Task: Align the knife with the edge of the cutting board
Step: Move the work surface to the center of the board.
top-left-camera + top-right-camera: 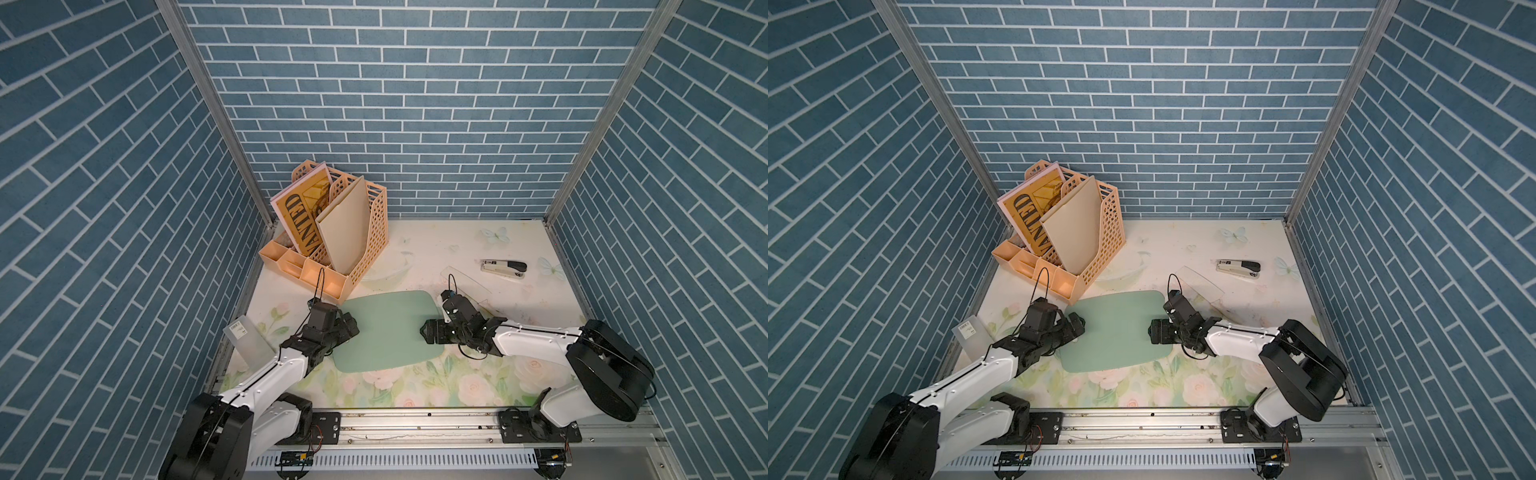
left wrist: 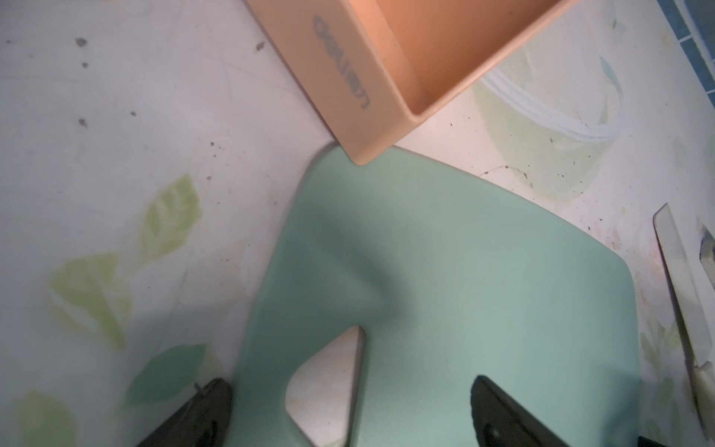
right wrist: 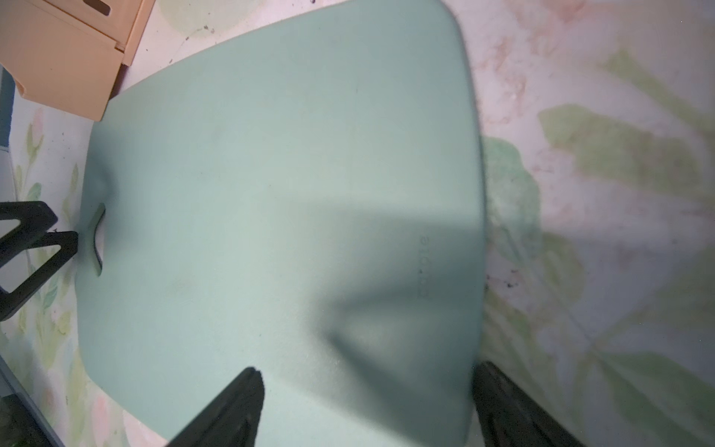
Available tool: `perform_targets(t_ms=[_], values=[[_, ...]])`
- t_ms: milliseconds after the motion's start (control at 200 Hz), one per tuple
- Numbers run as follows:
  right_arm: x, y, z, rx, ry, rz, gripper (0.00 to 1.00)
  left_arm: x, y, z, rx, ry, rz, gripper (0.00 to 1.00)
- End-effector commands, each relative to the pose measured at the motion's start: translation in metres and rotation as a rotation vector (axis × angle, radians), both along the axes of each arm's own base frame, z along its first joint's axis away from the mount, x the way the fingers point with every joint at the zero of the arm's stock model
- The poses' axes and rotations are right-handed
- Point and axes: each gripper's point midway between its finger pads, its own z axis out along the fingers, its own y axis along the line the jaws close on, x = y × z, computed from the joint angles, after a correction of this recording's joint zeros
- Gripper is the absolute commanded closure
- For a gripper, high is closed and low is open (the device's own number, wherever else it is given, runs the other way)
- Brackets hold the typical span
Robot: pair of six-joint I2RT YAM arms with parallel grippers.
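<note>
knife spot: the cleaver-style knife with the broad pale blade and short cream handle (image 1: pixel 469 286) is found lying flat on the floral-printed surface (image 1: pixel 415 390). It sits just beside the hole-free short end of the mint-green rounded cutting board (image 1: pixel 386 332). A sliver of surface is seen between them in the left wrist view, and the knife is skewed to that edge, so nothing is lined up yet.
knife visibility: its handle end is partly hidden by the right arm in both top views.
handling guess: it's probably light and stiff, and the blade is thin and smooth, so easy sliding is expected. A blade this flat would be awkward to pinch.
where to grab: the thicker cream handle is judged the best hold. A nudge along the blade's long side could also be tried.
left gripper (image 2: pixel 350 383): the jaws are spread wide over the board's triangular-hole end, with nothing gripped.
right gripper (image 3: pixel 367 369): the jaws are spread wide and empty over the board's opposite end, with the knife left behind the wrist.
watch out: the board looks thin and may get shoved too.
bystanders: the black-and-silver stapler (image 1: pixel 503 266) is well apart, and the peach plastic desk organizer (image 1: pixel 332 249) sits by a board corner.
</note>
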Motion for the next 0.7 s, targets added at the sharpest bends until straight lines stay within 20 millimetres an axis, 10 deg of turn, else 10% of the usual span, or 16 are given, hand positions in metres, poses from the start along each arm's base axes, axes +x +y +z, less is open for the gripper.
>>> perform_targets(t_ms=[0,695], values=[[-0.026,-0.002,-0.016,-0.003,0.108,0.008,0.12,-0.032,-0.036,-0.02,-0.106,0.162,-0.121,0.01],[0.011,-0.037,-0.009,0.025,0.075,-0.151,0.12,0.0,-0.088,0.001,-0.112,0.101,-0.24,0.01]])
